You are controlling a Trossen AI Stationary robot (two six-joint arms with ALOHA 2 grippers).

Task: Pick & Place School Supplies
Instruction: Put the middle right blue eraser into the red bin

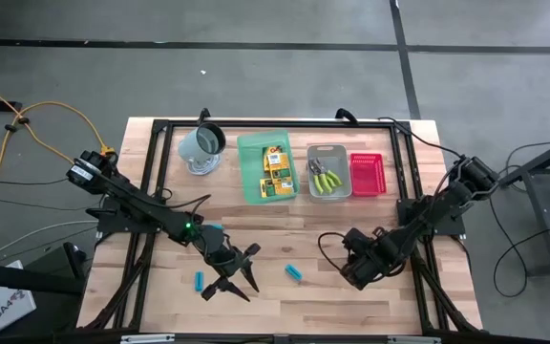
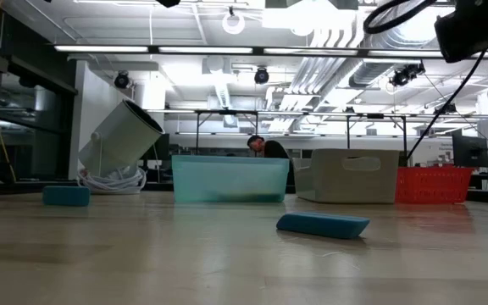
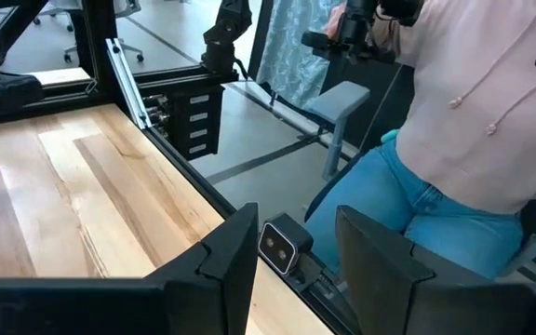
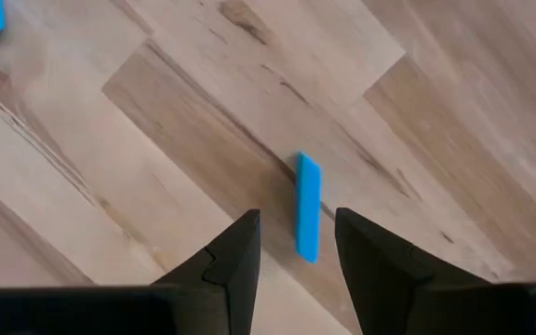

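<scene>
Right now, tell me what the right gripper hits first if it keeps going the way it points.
Probably the blue piece: in the right wrist view it lies on the table just ahead of the open right gripper, in line with the gap between its fingers. How far off it is, is unclear.

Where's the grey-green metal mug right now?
In the high view the grey-green metal mug sits at the table's far left, just left of the green tray.

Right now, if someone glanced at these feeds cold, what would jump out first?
Probably the row of containers along the far edge: a tipped grey-green metal mug, then green, grey and red plastic trays. Next, a few stubby cyan-blue pieces lying loose on the bare wood near the front, the right pincer open over one.
</scene>
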